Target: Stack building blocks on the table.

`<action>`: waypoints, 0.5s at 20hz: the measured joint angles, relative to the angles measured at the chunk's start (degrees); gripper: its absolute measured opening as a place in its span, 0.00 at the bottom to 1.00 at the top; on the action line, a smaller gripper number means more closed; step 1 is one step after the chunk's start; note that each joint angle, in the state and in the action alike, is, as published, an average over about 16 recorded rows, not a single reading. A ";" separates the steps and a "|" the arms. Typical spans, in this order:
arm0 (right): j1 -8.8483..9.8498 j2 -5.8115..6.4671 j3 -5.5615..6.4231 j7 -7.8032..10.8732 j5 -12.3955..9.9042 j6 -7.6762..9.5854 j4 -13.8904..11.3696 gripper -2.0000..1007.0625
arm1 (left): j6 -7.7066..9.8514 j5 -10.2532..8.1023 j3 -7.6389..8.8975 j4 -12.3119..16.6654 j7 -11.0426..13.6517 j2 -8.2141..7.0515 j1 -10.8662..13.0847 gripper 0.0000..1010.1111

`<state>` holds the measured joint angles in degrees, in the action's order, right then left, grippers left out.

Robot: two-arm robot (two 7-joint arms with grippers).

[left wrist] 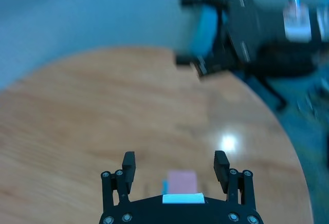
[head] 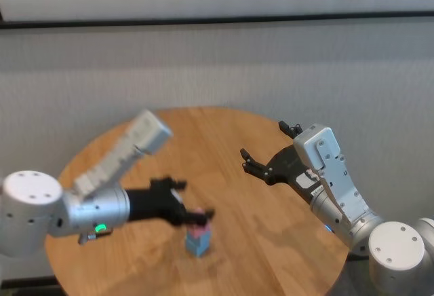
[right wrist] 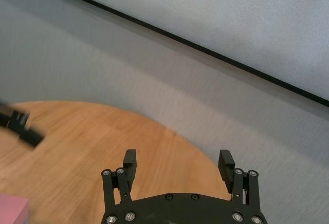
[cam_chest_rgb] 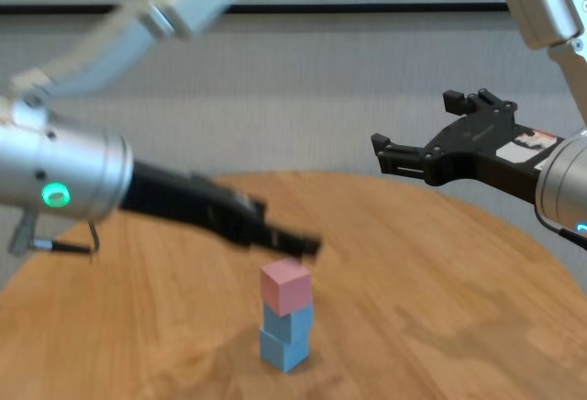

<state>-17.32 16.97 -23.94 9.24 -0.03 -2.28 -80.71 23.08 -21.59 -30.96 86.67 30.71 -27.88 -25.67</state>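
Stacked three high toward the near side of the counter (cam_chest_rgb: pixel 440 262): pink block (cam_chest_rgb: pixel 285 285) on top, upper blue block (cam_chest_rgb: pixel 290 320) under it, lower blue block (cam_chest_rgb: pixel 282 349) on the wood. Looks complete as a tower, though not squarely built; seen from the chest, sits a little twisted from layer to layer, edges not lined up.

Just above and beside the pink block, at about its left shoulder, hovers the left tool (left wrist: pixel 175 159), fingers spread wide with nothing between them. Appears clear of the block in the chest view, but only narrowly; cannot tell from the blur whether a fingertip grazes it.

Main risk, judged from this: clipping the pink block on the way out. Would take only a sideways or downward drift of the spread fingers, or a sweep of the forearm across the stack, to push the top cube off or topple all three, since nothing holds them but their own weight and the layers sit skewed. Safer to lift straight up before swinging away.

Farther out, well apart to the right and raised above the counter, hangs the right tool (cam_chest_rgb: pixel 413 121), fingers also wide apart and empty. Little danger there unless brought down across the middle of the counter.
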 joint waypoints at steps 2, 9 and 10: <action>0.00 0.00 0.00 0.00 0.00 0.00 0.00 1.00 | -2.24 -1.40 2.34 1.16 -2.09 0.28 1.63 0.99; 0.00 0.00 0.00 0.00 0.00 0.00 0.00 1.00 | -10.38 -4.24 10.97 6.56 -11.58 1.44 8.93 0.99; 0.00 0.00 0.00 0.00 0.00 0.00 0.00 1.00 | -11.33 -4.37 11.96 7.29 -12.76 1.57 9.87 0.99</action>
<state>-17.32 16.97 -23.94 9.24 -0.03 -2.28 -80.71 11.75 -25.96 -19.00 93.96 17.95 -26.31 -15.80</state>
